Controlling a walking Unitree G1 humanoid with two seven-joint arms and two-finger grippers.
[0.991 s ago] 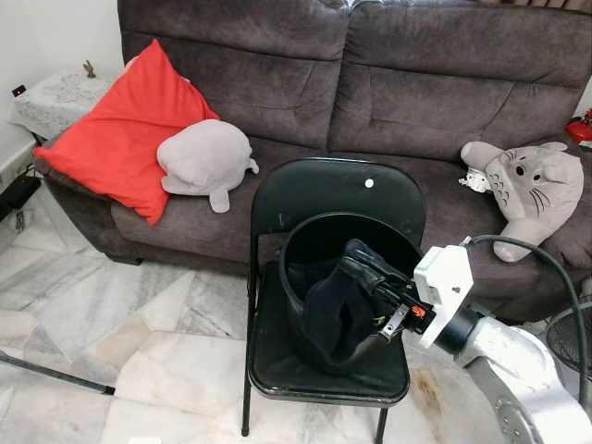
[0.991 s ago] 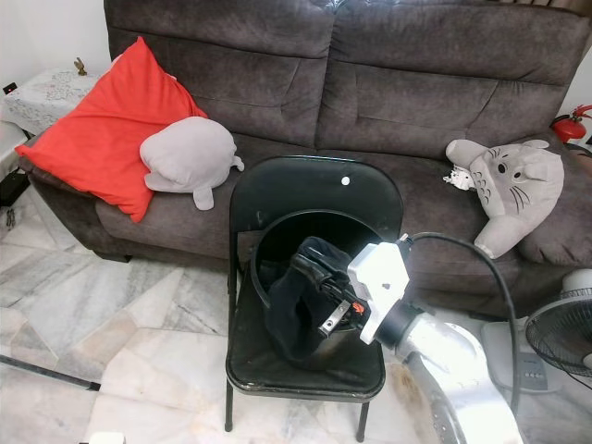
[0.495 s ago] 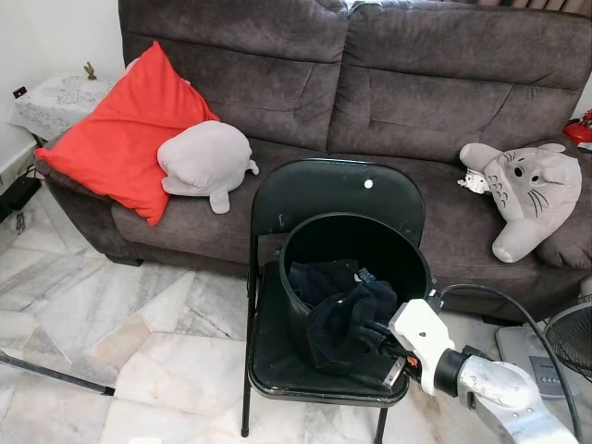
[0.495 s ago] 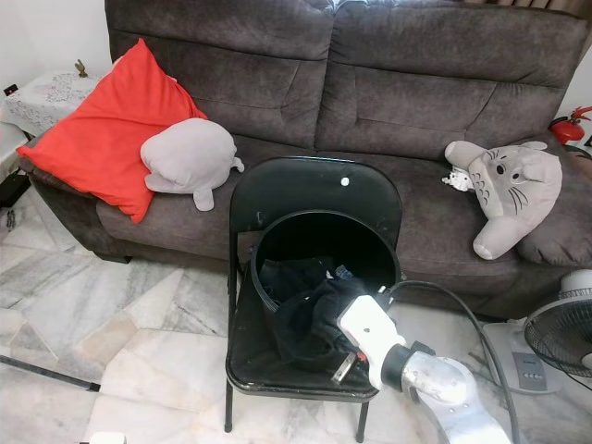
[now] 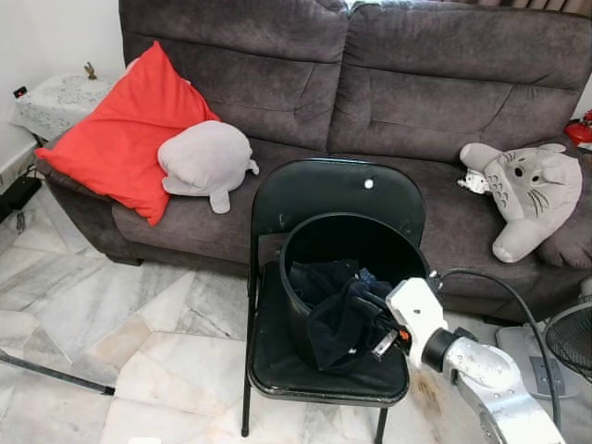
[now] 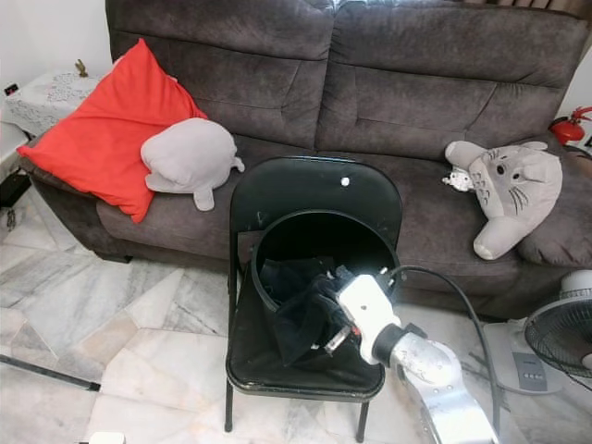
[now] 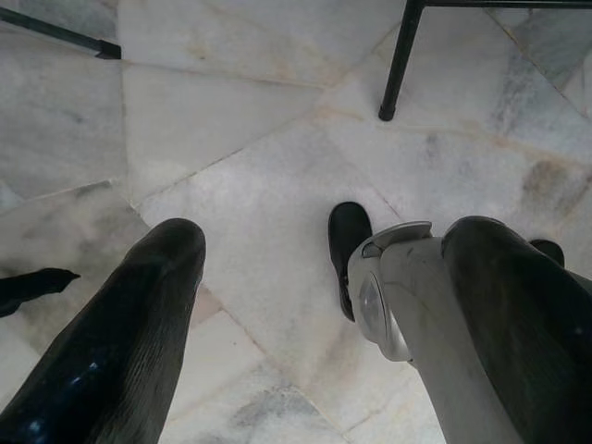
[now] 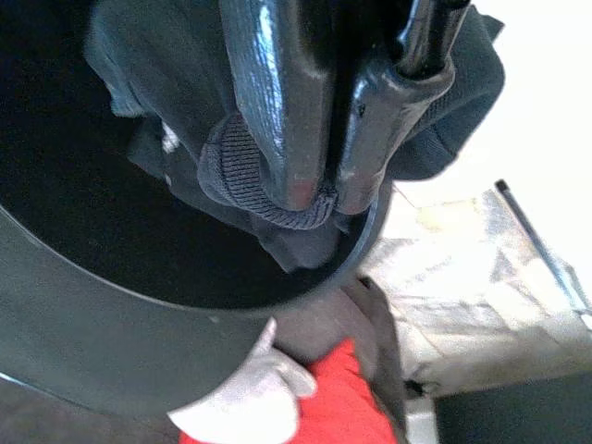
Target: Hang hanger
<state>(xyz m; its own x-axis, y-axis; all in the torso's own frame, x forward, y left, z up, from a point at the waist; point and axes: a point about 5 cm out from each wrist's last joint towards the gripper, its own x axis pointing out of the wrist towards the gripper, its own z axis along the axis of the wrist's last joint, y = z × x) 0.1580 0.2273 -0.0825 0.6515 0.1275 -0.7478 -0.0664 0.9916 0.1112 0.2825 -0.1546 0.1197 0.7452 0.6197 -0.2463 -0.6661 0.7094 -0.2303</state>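
A black bucket (image 5: 310,231) stands on the seat of a black folding chair (image 5: 314,190) in front of the sofa. Dark clothes lie inside it. My right gripper (image 5: 377,326) reaches in from the right over the bucket's front rim and is shut on a dark garment (image 5: 335,322), which droops over that rim. In the right wrist view the fingers (image 8: 296,111) pinch a ribbed fold of the garment (image 8: 242,171) above the bucket wall (image 8: 111,333). My left gripper (image 7: 328,240) hangs idle above the marble floor, open.
A dark brown sofa (image 5: 416,102) runs behind the chair, with a red cushion (image 5: 125,129), a grey plush (image 5: 205,159) and a grey plush toy (image 5: 527,190) on it. A fan (image 6: 560,338) stands at the right. Marble floor (image 5: 111,351) lies to the left.
My right gripper has dropped from above the bucket's rim down to its front edge, taking the garment with it, then risen slightly. The garment now hangs lower over the rim.
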